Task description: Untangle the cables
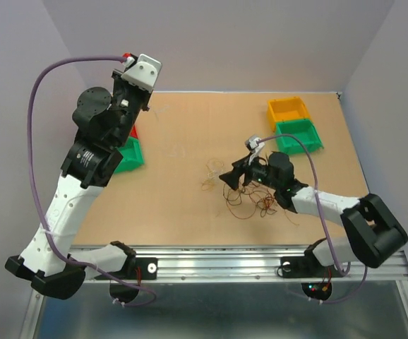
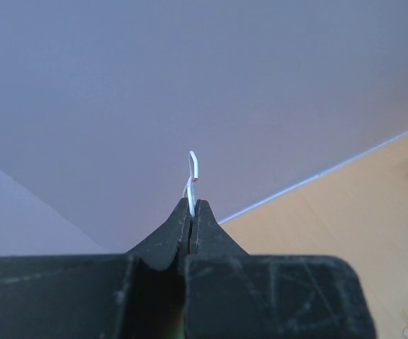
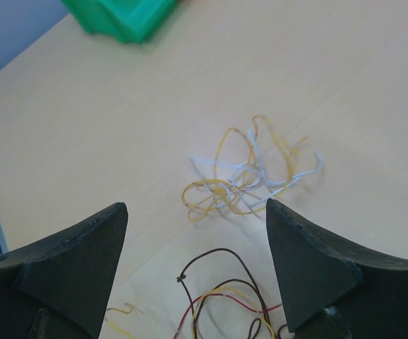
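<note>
Left gripper (image 2: 192, 205) pinching whitish wire (image 2: 192, 168) far left — right gripper (image 3: 197, 208), jaws wide, hovering over yellow-white knot (image 3: 243, 180); next, probably closing on single strand.

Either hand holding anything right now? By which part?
Left hand pinches a white wire close to its end; the tip pokes out beyond the hand. Right hand is open over the wire tangle, holding nothing.

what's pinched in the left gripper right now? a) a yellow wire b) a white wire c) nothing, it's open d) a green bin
b: in the left wrist view the left gripper is closed, with the end of a thin white wire sticking up from between its fingertips.
</note>
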`<move>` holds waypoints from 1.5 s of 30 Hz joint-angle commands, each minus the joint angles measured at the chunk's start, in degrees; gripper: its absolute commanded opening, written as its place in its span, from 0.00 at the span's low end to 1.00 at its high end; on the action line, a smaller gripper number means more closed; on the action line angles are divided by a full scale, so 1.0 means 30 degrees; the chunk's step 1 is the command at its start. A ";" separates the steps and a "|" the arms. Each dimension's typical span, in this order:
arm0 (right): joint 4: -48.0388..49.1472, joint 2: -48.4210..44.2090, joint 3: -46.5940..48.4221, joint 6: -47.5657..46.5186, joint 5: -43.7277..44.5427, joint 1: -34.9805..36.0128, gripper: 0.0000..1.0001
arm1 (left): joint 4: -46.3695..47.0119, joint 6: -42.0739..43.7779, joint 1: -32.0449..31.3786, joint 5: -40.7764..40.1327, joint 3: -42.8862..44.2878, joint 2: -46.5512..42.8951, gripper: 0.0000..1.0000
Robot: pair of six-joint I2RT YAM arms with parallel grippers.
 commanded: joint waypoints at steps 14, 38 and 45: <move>0.6105 1.1268 0.6528 -0.0995 0.1357 0.2213 0.75 | 0.3003 -0.1996 0.0023 -0.0640 0.5169 0.2514 0.00; 0.8595 0.6904 0.1899 -0.1523 0.3679 0.2213 0.74 | 0.7255 -0.0908 0.4559 -0.1148 -0.2481 0.0872 0.00; 0.8888 0.6259 0.1341 -0.1581 0.3708 0.2213 0.75 | 0.8044 -0.1672 0.7900 0.1141 -0.3797 0.1488 0.00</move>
